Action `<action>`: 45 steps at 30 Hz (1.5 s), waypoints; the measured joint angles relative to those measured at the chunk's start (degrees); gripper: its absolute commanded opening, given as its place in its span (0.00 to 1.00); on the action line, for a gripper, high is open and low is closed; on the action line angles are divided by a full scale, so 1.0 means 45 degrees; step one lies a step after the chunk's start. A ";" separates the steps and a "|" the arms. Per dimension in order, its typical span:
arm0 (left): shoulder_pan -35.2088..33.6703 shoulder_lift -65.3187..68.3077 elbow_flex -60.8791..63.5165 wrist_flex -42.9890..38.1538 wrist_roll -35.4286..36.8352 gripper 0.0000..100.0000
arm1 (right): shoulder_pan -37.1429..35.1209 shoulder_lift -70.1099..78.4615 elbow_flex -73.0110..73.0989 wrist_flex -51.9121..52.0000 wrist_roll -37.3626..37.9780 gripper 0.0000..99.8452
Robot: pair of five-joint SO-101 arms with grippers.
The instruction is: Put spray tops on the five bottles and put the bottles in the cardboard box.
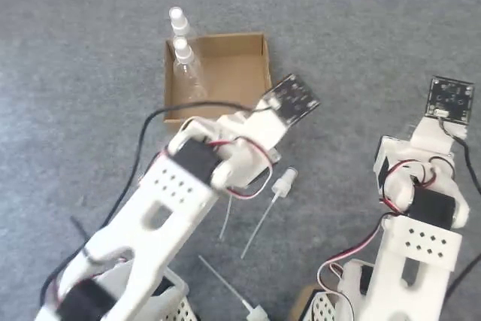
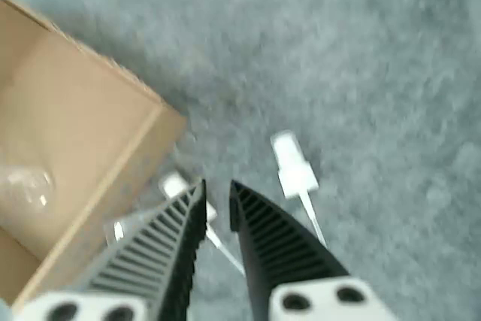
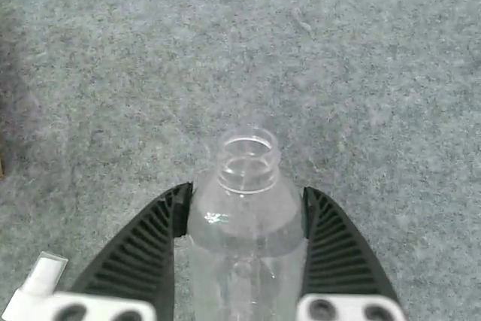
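Note:
My right gripper [image 3: 244, 192] is shut on a clear open-necked bottle [image 3: 243, 216] that has no top, its fingers pressing both sides over the grey carpet. A loose spray top [image 3: 34, 291] lies close to that gripper. My left gripper [image 2: 216, 187] hovers by the front right corner of the cardboard box [image 2: 83, 125] [image 1: 225, 73], its fingers a narrow gap apart with nothing held. Under it lie two spray tops [image 2: 291, 163] [image 2: 174, 184]. One capped bottle [image 1: 186, 65] stands in the box and another [image 1: 178, 20] just behind it.
On the carpet in the high view lie a spray top [image 1: 284, 182] with a long tube and another [image 1: 255, 310] near the front edge. White mesh baskets [image 1: 176, 302] [image 1: 325, 307] sit at the arm bases. A black cable [image 1: 139, 155] hangs along the left arm.

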 measured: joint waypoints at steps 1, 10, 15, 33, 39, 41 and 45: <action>0.0020 0.0469 -0.0313 0.0156 0.0000 0.05 | 0.0000 0.0000 0.0000 0.0000 0.0000 0.08; 0.0645 0.4454 -0.2247 0.1074 0.0059 0.06 | 0.0000 0.0000 0.0000 0.0000 0.0000 0.08; 0.1114 0.5177 -0.2344 0.1074 0.0821 0.14 | 0.0371 0.0000 0.0000 0.0000 0.0000 0.08; 0.1114 0.8361 -0.3204 0.0430 0.2989 0.14 | 0.0586 0.0000 0.0000 0.0000 0.0000 0.08; 0.1114 0.9397 -0.3907 0.0430 0.2989 0.14 | 0.0586 0.0000 0.0000 0.0000 0.0000 0.08; 0.1114 0.9670 -0.4142 0.0430 0.2989 0.14 | 0.0586 0.0000 0.0000 0.0000 0.0000 0.08; 0.1114 1.0256 -0.4532 0.0430 0.2989 0.12 | 0.0586 0.0000 0.0000 0.0000 0.0000 0.08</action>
